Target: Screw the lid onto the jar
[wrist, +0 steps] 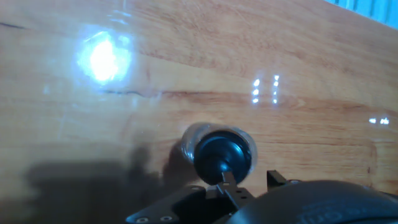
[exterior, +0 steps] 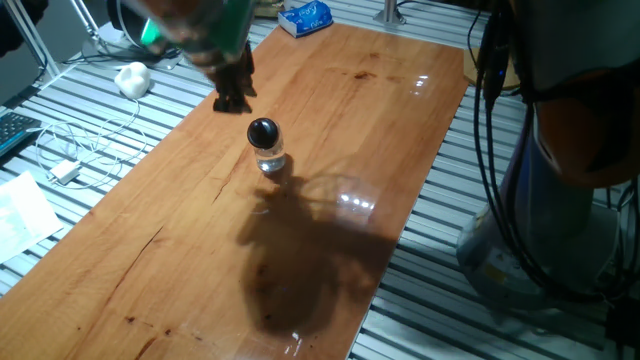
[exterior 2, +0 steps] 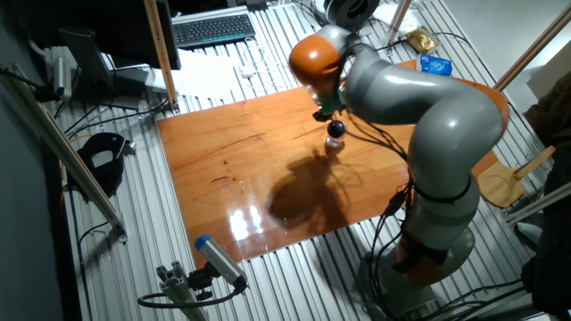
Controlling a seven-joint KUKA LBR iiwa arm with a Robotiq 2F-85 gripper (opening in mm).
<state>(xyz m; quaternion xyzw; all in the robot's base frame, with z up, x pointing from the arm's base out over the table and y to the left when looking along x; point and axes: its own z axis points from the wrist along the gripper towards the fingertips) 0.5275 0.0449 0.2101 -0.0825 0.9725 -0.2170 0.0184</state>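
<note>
A small glossy black lid (exterior: 262,132) sits on top of the tiny clear glass jar (exterior: 271,161), which stands upright on the wooden table (exterior: 330,200). My gripper (exterior: 234,103) hangs blurred above and to the upper left of them, touching neither, and its black fingers stand slightly apart with nothing between them. From the hand view I look down on the lid (wrist: 224,155), with the jar (wrist: 188,139) showing under it, and both lie just beyond the fingertips (wrist: 229,182). The other fixed view has the lid (exterior 2: 335,129) just below the gripper (exterior 2: 323,114).
A white lumpy ball (exterior: 132,78) and loose cables (exterior: 70,160) lie off the table's left edge on the slatted bench. A blue packet (exterior: 305,17) rests at the far end. The arm's base (exterior 2: 428,241) stands beside the table, and a keyboard (exterior 2: 212,28) lies behind it.
</note>
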